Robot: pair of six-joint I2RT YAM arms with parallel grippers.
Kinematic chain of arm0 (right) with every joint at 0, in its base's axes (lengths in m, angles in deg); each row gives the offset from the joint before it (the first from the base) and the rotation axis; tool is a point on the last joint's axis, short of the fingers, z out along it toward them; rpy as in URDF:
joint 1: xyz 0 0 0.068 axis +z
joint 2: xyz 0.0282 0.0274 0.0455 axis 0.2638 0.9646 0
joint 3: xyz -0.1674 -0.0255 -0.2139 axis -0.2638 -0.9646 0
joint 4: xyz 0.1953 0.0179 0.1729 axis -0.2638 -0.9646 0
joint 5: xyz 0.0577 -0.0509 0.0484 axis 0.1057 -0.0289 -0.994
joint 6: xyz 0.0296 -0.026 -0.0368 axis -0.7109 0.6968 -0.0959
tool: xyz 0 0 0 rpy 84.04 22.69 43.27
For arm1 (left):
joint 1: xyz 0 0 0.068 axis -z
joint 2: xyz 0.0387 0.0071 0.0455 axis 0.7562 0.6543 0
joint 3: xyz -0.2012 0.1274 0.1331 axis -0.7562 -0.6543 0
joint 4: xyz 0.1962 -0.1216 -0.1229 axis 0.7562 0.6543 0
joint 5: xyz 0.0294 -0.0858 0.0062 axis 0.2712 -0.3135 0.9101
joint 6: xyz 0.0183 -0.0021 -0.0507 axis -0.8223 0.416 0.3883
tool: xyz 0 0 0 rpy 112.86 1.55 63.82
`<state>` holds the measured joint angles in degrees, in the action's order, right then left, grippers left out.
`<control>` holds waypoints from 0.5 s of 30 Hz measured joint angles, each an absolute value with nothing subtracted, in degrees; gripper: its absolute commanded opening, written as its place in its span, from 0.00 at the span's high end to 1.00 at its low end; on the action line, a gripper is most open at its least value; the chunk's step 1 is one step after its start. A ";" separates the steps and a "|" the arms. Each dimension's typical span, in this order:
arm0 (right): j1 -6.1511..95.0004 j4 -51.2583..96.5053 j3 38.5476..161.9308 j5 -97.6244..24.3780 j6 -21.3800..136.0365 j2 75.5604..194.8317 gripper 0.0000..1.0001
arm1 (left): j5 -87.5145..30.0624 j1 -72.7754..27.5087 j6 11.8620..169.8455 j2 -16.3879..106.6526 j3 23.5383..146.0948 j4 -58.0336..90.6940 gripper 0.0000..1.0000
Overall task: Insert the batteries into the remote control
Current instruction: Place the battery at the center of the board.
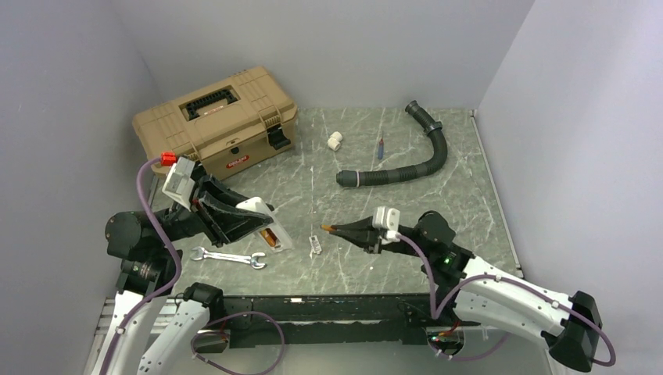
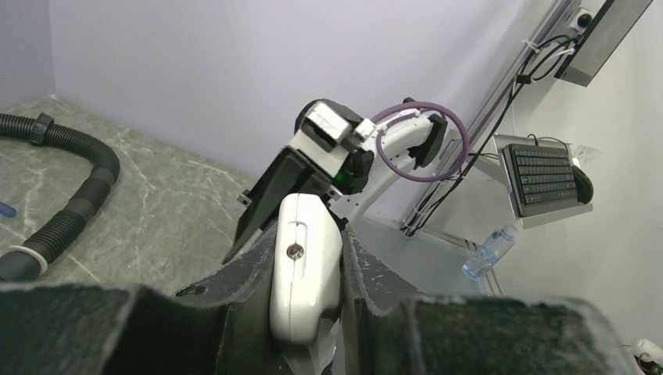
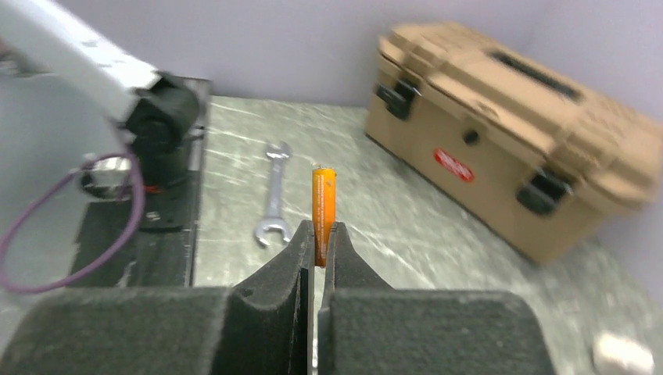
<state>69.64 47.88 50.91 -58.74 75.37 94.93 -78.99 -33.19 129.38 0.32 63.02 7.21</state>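
The right hand (image 3: 317,250) sits closest to its wrist lens, its two black fingers pressed nearly together on the lower end of one orange-copper battery (image 3: 324,207). Most of the cell juts out past the fingertips. From above, that battery points toward 9 o'clock, level over the grey marbled worktop (image 1: 438,195) and near its middle. A small pale ribbed piece (image 1: 315,244) lies on the worktop just at 7 o'clock of the tip. Further toward 9 o'clock, apart from the battery, the left hand (image 1: 262,226) is clamped on the long sides of the white remote control (image 1: 270,223). The remote control is tilted, its lower end toward 5 o'clock; whether that end touches the worktop cannot be told. An orange-copper streak shows on its lower part, too small to make out clearly. A silver wrench (image 1: 229,257) lies flat at 7 o'clock of the remote control. A tan toolbox (image 1: 215,119), lid shut, stands at 11 o'clock. At 12 o'clock from the right hand lie a white pipe fitting (image 1: 335,141) and a thin red-and-blue stick (image 1: 381,148), and a black corrugated hose (image 1: 406,170) curves at 1 o'clock.
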 measured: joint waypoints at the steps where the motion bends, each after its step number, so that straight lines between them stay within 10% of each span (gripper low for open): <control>1: 69.64 47.73 50.91 -55.57 74.56 95.72 1.00 | -78.94 -33.19 129.12 0.32 63.02 7.60 1.00; 15: 69.21 38.75 50.28 -24.93 58.82 120.77 1.00 | -77.54 -33.19 126.65 0.34 63.17 12.92 1.00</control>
